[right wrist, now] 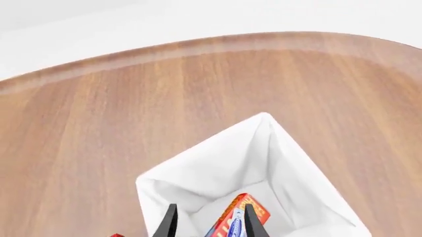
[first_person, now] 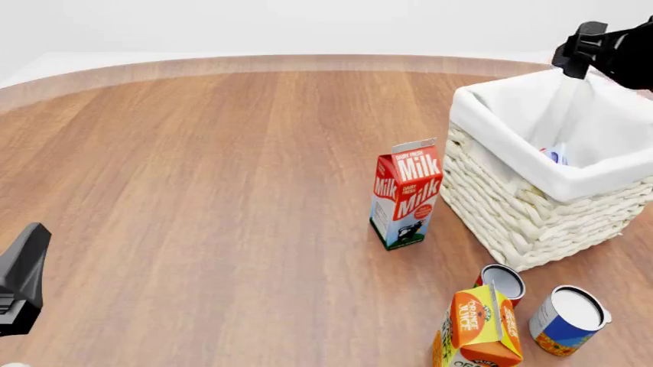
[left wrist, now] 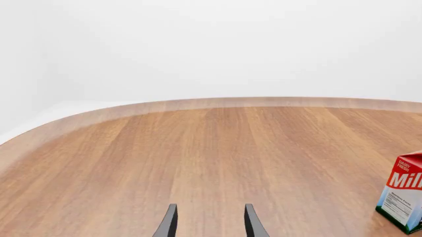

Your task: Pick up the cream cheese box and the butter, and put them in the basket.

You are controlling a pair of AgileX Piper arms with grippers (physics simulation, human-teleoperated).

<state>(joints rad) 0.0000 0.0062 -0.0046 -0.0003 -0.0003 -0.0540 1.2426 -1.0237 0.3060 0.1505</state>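
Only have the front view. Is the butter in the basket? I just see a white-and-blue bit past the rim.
Observer: Yes. The right wrist view shows the butter lying on the liner at the bottom of the basket.
Operator: Has the right gripper let go?
Observer: The right gripper has its fingers apart above the butter and is not clamped on it.
Operator: And the left? I only get the arm's edge.
Observer: In the left wrist view the left gripper is open and empty over the bare table, with the milk carton in its view.
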